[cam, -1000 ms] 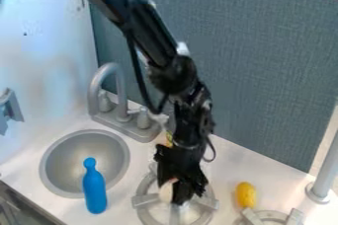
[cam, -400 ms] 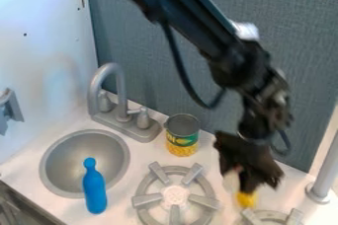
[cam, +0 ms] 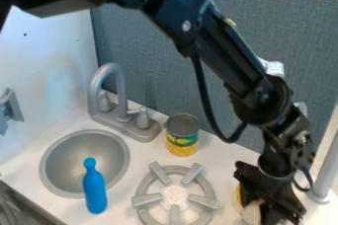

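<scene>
Nearest, low at the right of the view, the black gripper (cam: 258, 212) points down with its fingers clamped on a pale, rounded thing (cam: 251, 212). That thing sits at the lower left of the gripper, partly hidden by the dark fingers — what it is, I cannot tell. Just beside it and a little farther back, a sliver of a yellow thing (cam: 238, 195) shows at the gripper's left edge; whether the two touch is unclear. At the near left, a blue bottle (cam: 94, 192) overlaps the sink's rim in the view, its narrow neck pointing up. Between bottle and gripper lies a round grey burner (cam: 147, 200) with spokes, apart from the pale thing. The grey sink (cam: 123, 151) is behind the bottle, and an upright can (cam: 182, 135) with a green and yellow label stands beyond the burner. Left of the can is the grey faucet (cam: 121, 95), its spout curved over. A grey post (cam: 323, 174) rises at the right edge. Farthest back — a blue-grey panel (cam: 172, 61), crossed by the arm.
</scene>
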`<state>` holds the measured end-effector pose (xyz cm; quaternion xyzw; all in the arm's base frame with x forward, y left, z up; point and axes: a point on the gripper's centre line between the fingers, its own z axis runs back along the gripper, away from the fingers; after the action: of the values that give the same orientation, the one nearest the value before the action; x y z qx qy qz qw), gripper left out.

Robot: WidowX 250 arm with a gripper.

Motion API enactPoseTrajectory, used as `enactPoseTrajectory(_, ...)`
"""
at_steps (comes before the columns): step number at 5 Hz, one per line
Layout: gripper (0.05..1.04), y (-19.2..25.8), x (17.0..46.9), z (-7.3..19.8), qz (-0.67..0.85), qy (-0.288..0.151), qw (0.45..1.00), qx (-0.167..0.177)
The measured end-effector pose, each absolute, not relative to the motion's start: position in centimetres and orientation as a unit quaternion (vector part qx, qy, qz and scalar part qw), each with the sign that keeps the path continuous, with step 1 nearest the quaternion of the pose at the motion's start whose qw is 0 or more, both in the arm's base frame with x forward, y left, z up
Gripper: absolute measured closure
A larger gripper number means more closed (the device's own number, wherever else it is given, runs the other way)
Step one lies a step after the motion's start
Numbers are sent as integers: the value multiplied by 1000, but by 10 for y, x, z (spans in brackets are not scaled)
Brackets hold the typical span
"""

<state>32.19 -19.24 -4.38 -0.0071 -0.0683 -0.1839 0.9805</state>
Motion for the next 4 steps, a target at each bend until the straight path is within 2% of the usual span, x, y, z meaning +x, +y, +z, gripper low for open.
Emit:
enactPoseTrajectory(1,441,-200,315,-51,-209,-70,975,-9)
enactPoseTrajectory(4,441,-209,288,-78,-269,-34,962,-9)
